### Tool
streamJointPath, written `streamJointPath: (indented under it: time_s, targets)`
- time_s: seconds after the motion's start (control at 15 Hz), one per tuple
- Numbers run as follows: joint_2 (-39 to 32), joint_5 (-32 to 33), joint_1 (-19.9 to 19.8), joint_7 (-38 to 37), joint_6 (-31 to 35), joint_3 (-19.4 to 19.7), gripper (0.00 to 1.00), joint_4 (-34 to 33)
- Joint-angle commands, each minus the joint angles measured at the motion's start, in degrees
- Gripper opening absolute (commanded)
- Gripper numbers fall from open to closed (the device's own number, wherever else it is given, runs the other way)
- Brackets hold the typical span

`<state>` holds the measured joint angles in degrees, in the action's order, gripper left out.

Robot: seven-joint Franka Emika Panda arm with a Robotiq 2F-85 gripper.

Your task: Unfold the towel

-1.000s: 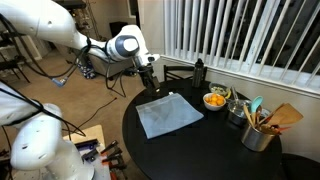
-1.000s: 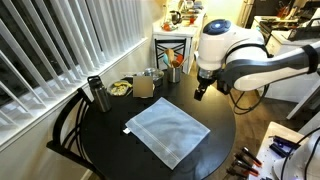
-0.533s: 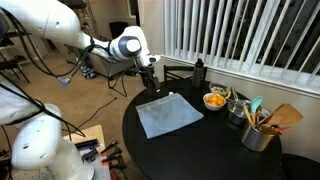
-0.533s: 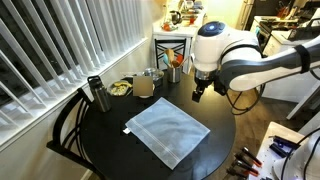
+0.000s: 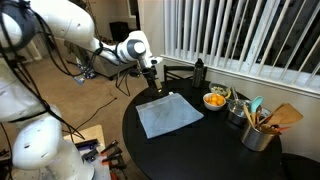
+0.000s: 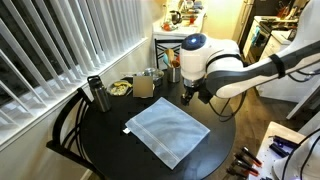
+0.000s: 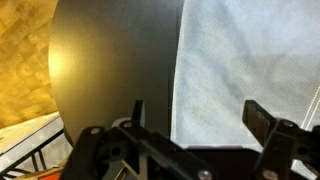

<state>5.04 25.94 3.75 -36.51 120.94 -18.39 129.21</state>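
Note:
The towel (image 5: 168, 113) is a pale blue-grey cloth lying flat on the round black table (image 5: 200, 150); it also shows in the other exterior view (image 6: 168, 130) and fills the right side of the wrist view (image 7: 250, 60). My gripper (image 5: 152, 79) hangs above the towel's edge near the table rim, also seen in an exterior view (image 6: 190, 97). In the wrist view the gripper (image 7: 196, 115) is open and empty, its fingers straddling the towel's edge.
A bowl of orange food (image 5: 214, 100), a dark bottle (image 5: 199, 70), a tin of utensils (image 5: 258, 130) and a metal pot (image 6: 150, 78) stand at the table's window side. A chair (image 6: 70, 125) stands by the blinds. The base of my own arm (image 5: 40, 140) is at lower left.
My gripper has moved slightly, a little lower, and still hangs over the towel's edge. The towel has not moved.

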Motion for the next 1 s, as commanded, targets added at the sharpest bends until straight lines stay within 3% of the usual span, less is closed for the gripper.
streamJointPath:
  time_s: [0.0, 0.33, 0.6, 0.93]
  targets:
    - [-11.9, 5.9, 4.3, -15.1, -2.7, 0.3, 1.00, -9.9]
    - [-24.2, 7.2, 13.6, -23.7, -8.7, 3.8, 1.00, -23.7]
    - [-32.8, 3.8, 18.1, -20.1, -10.3, 6.1, 1.00, -33.6]
    - [-43.5, 4.5, 23.3, -16.8, -13.6, 9.6, 1.00, -44.7]
